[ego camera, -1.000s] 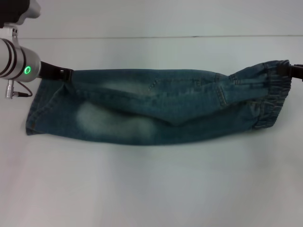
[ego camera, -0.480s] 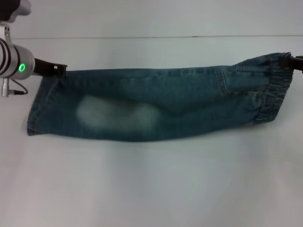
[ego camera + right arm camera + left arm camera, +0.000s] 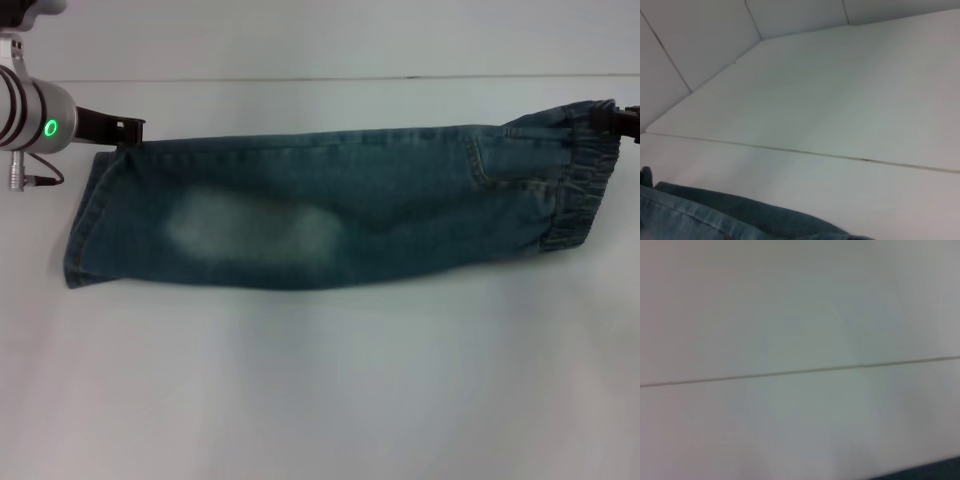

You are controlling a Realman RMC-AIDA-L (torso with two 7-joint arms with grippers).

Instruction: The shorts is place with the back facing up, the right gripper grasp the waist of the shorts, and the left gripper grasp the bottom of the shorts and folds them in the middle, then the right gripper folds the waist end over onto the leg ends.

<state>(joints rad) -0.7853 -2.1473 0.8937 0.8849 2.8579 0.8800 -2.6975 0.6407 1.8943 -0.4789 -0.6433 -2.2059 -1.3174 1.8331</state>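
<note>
The left gripper (image 3: 128, 131) sits at the far hem corner of the shorts (image 3: 330, 215); its fingers are closed on the cloth. The shorts lie folded lengthwise on the table (image 3: 320, 400). The right gripper (image 3: 618, 119) meets the waist of the shorts (image 3: 580, 190), fingers hidden, so both ends are probably held to align the fold.

Left gripper (image 3: 128, 131) at far left, silver wrist level; right gripper (image 3: 618, 121) at far right edge.

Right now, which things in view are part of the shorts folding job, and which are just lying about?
Job:
shorts, folded lengthwise
waist
leg ends
left claw at the hem corner
right claw at the waist

Lying about:
only the white table
</note>
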